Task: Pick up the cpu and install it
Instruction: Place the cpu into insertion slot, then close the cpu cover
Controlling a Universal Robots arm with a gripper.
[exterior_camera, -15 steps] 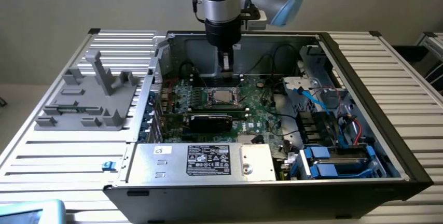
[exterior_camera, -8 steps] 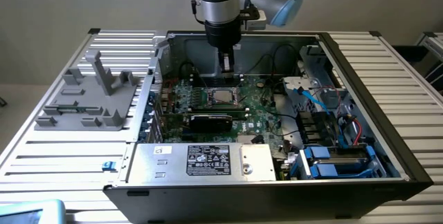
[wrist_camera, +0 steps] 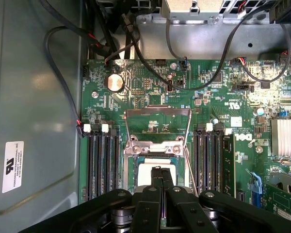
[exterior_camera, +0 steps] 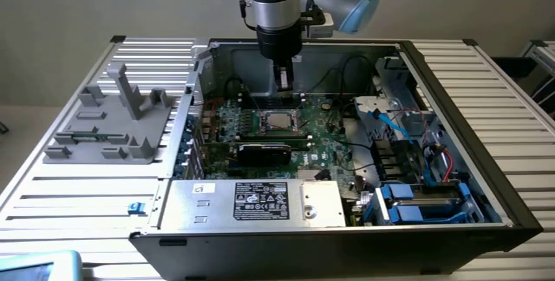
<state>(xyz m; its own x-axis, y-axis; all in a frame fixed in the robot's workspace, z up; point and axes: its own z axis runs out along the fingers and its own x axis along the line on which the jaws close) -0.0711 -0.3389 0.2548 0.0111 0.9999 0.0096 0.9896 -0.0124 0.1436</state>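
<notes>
My end effector (wrist_camera: 162, 173) is squeezed shut with nothing in it, just above the cpu (wrist_camera: 145, 177), which lies in its socket (wrist_camera: 136, 151) on the green motherboard (wrist_camera: 150, 87), so I think I must go slow and straight to keep it flat.

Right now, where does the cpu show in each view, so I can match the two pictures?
Exterior view: the cpu lies on the motherboard in the open case, under the fingers.
Wrist view: the cpu is the pale square partly behind the shut fingers.
Shared landmark: the metal socket frame around it.
</notes>
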